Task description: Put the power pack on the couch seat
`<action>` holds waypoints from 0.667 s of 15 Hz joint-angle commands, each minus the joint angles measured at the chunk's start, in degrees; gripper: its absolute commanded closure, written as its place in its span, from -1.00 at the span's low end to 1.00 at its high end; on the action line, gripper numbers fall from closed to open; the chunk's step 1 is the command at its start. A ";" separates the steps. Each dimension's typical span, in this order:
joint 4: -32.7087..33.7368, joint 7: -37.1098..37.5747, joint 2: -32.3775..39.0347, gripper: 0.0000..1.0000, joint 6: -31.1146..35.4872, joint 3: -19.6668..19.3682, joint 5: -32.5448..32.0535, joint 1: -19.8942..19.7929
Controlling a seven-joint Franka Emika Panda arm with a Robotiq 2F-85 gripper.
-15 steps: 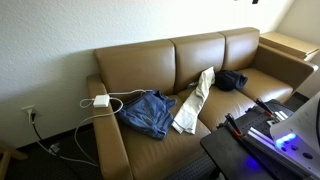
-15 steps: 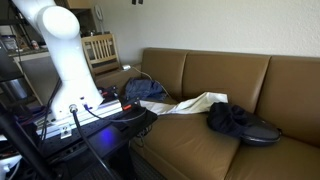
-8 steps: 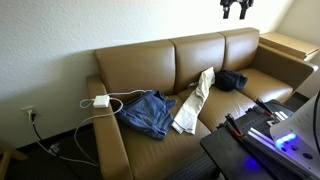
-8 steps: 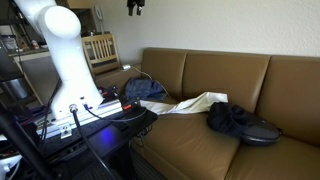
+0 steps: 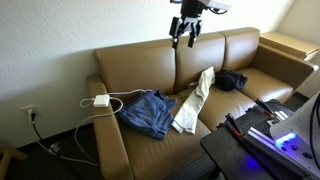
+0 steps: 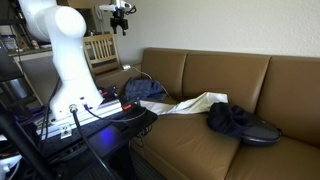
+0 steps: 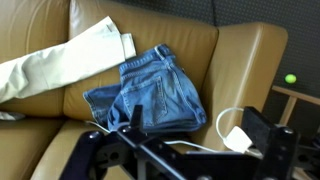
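Stretching across both exterior views, the couch seat (image 5: 255, 88) — tan leather, strewn with clothes. On the middle cushion, a cream garment (image 5: 195, 100) draped up against the backrest. Just beside it, toward the padded couch arm (image 5: 108, 140), blue denim shorts (image 5: 148, 112). At the far end, a dark bundle (image 5: 232, 80). High above the backrest, clear of everything, the gripper (image 5: 184, 40), fingers spread wide with nothing between them. Looping beside the shorts, a thin white cord (image 5: 125, 95). Resting on top of the couch arm, not on the seat — the power pack (image 5: 101, 100).
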 commanded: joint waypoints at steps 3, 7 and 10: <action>0.41 7.63 8.32 -1.00 17.76 2.45 -5.55 2.61; 0.00 3.74 7.89 -1.00 14.66 1.77 0.81 2.74; 0.41 3.02 9.31 -1.00 13.92 1.70 1.05 2.85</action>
